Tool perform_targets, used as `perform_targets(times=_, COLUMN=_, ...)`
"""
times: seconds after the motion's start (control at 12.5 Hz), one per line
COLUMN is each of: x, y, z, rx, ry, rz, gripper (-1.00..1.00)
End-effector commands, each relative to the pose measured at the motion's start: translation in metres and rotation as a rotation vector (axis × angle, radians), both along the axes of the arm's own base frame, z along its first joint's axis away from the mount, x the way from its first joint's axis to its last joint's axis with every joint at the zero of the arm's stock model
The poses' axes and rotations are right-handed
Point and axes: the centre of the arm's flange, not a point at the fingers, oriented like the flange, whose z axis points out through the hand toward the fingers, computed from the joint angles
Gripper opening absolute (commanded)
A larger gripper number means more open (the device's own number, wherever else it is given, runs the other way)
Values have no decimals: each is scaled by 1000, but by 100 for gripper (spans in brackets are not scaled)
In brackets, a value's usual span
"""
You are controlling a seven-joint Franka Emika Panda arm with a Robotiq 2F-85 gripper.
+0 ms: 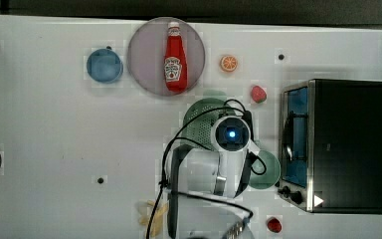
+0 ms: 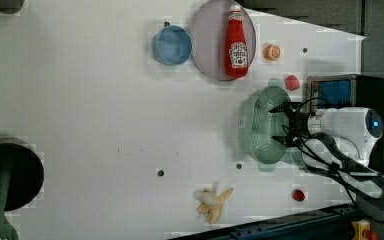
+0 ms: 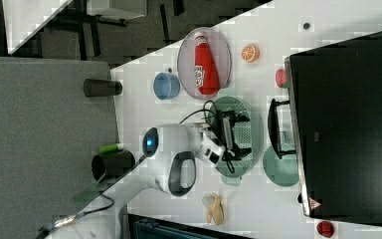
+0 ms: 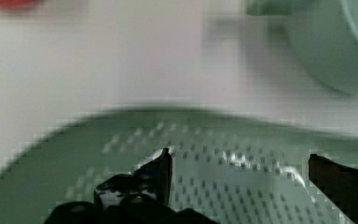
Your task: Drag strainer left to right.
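The strainer (image 2: 257,132) is a muted green oval colander with many small holes. It lies on the white table just left of the toaster oven in the left view, with a pale tab handle at each end. My gripper (image 2: 275,125) hangs open over its bowl, toward the oven-side rim. In the wrist view the perforated inside of the strainer (image 4: 121,186) lies below my black fingertips (image 4: 163,170), which stand wide apart with nothing held between them. In the top view my white wrist covers the oven-side half of the strainer (image 1: 196,124).
A mint green mug (image 1: 271,174) stands between the strainer and the toaster oven (image 1: 345,144). A plate (image 1: 144,59) holds a ketchup bottle (image 1: 175,57), with a blue bowl (image 1: 104,65) beside it. An orange slice (image 1: 229,63), small red fruits (image 1: 258,93) and a banana (image 2: 212,202) lie around.
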Motion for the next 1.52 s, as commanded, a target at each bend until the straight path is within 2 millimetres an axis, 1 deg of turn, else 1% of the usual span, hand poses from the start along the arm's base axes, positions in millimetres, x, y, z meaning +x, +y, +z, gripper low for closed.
perform_targets(times=0.08, x=20, y=45, z=89, rx=52, ry=-56, rz=308, gripper=100)
perform_targets(times=0.24, x=19, y=49, z=149, rx=91, ry=-7, rz=397, gripper=100)
perform_targets(times=0.32, x=18, y=49, z=184, rx=109, ry=12, rz=446, gripper=100)
perform_targets(times=0.48, x=12, y=45, z=262, rx=135, ry=11, rz=570, gripper=100)
perform_targets(times=0.56, x=7, y=43, z=301, rx=136, ry=-9, rz=611, gripper=100)
perform_targets(times=0.64, x=0, y=43, z=333, rx=140, ry=-17, rz=618, gripper=100)
perform_targets(times=0.72, x=-9, y=42, z=362, rx=144, ry=-12, rz=619, gripper=100)
perform_targets(times=0.8, x=-19, y=40, z=386, rx=143, ry=4, rz=623, gripper=100)
perform_targets(times=0.88, x=-28, y=38, z=407, rx=140, ry=16, rz=626, gripper=100)
perform_targets(times=0.96, x=-33, y=34, z=421, rx=121, ry=12, rz=627, gripper=100)
perform_targets(times=1.04, x=-34, y=32, z=429, rx=97, ry=5, rz=629, gripper=100)
perform_targets(times=1.2, x=-35, y=30, z=430, rx=77, ry=10, rz=631, gripper=100)
perform_targets(times=1.52, x=-35, y=32, z=427, rx=78, ry=16, rz=635, gripper=100)
